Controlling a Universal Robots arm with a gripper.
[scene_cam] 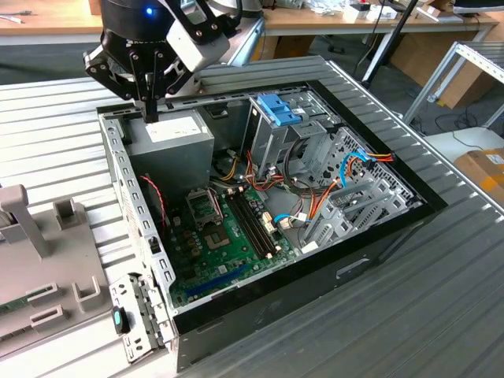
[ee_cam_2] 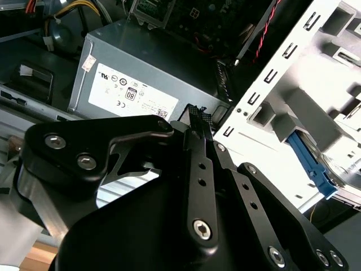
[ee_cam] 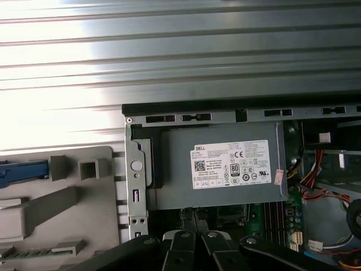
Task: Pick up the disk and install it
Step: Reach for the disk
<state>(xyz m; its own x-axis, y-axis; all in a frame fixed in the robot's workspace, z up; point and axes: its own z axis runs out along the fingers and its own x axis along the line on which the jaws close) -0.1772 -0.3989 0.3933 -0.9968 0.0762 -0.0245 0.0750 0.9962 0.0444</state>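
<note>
In the exterior view the gripper (scene_cam: 150, 114) hangs over the grey power-supply box (scene_cam: 177, 134) in the far corner of the open computer case (scene_cam: 331, 272), on the exterior view's left. Its fingers look pressed together with nothing between them. The metal cage (scene_cam: 276, 142) with its blue latch (scene_cam: 279, 109) stands further to the exterior view's right. Outside the case, on the slatted table (scene_cam: 441, 299) at the exterior view's left, sits a grey holder (scene_cam: 39, 236).

In the second wrist view the gripper (ee_cam_2: 196, 113) points down at the power-supply box (ee_cam_2: 146, 62), its black fingers closed and empty. Past the case's side wall a blue rail shows, which I take to be an edge of the disk (ee_cam_2: 309, 164).

In the first wrist view the disk (ee_cam: 22, 169) lies on the grey holder (ee_cam: 56, 214), outside the case and well apart from the gripper (ee_cam: 192, 217). Its rail runs square to the case's side wall. So the disk is out sideways from the gripper, across that wall.
</note>
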